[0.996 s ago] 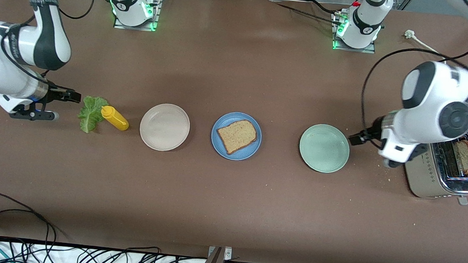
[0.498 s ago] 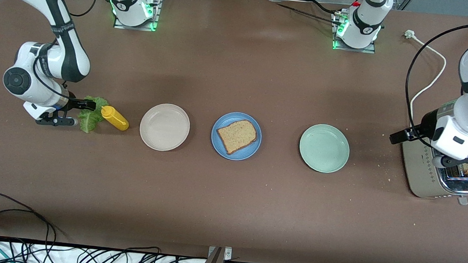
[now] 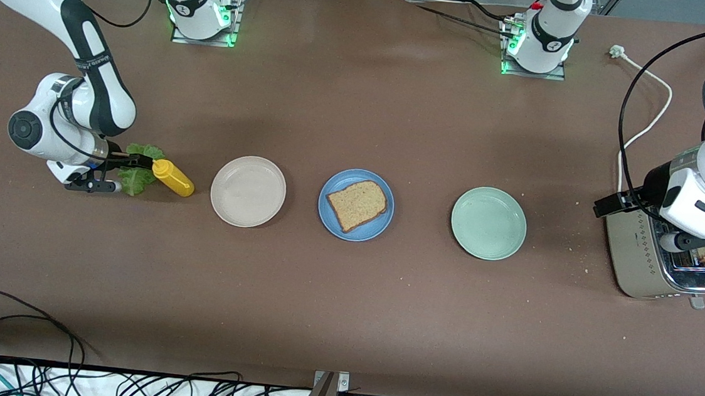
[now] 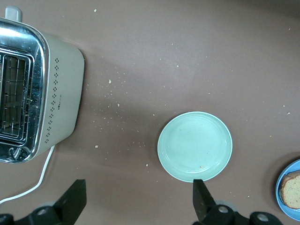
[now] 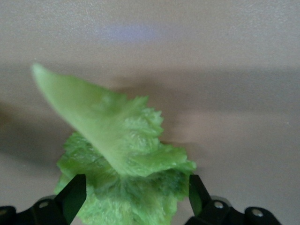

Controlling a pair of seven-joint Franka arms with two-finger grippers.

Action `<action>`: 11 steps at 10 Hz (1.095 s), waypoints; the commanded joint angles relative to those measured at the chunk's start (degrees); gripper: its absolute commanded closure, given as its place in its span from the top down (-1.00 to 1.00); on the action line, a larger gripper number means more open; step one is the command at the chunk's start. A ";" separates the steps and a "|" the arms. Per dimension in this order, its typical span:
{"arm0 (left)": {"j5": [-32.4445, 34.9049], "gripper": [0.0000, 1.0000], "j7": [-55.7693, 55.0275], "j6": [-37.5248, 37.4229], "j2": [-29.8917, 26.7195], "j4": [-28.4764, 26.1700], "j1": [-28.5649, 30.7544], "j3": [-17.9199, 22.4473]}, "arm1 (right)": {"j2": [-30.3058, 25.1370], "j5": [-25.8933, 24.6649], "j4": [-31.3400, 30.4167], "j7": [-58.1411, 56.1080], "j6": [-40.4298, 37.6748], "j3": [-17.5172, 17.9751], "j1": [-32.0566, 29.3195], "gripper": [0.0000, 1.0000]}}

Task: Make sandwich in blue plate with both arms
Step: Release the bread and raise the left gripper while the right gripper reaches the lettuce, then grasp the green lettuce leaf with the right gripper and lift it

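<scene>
Right gripper (image 3: 117, 171) sits low at the lettuce leaf (image 3: 138, 168), jaws spread either side of it and not yet pinching; I judge a close here could tear the ruffle or nudge the yellow bottle (image 3: 173, 177) touching it. One bread slice (image 3: 357, 204) lies on the blue plate (image 3: 328, 217), between one beige plate (image 3: 248, 190) and one green plate (image 3: 488, 222). Left gripper (image 3: 698, 241) hangs open over the toaster (image 3: 636, 264), where I see a second slice; a misaligned descent could strike the slot rim.

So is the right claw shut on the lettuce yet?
Not yet: the right claw is open, its fingers standing either side of the lettuce leaf.
</scene>
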 commanded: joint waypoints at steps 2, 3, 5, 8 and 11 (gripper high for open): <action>0.91 1.00 1.33 -1.24 0.41 1.07 0.60 -0.44 | 0.99 1.71 0.44 -3.36 1.12 0.38 -0.75 -0.49; 0.99 1.00 1.33 -1.24 0.41 0.98 0.60 -0.44 | 0.90 1.71 0.53 -3.36 1.03 0.38 -0.75 -0.74; 1.08 1.00 1.24 -1.41 0.50 0.98 0.60 -0.44 | 0.73 1.71 1.40 -3.45 0.85 0.38 -0.75 -1.00; 1.34 1.00 1.42 -2.28 0.50 0.45 0.60 -0.44 | 0.38 1.63 7.70 -3.54 -7.63 0.38 -0.66 -1.00; 1.43 1.00 1.59 -3.96 0.67 0.54 0.42 -0.52 | 0.29 1.54 18.50 -3.36 -21.50 0.55 -0.31 -1.00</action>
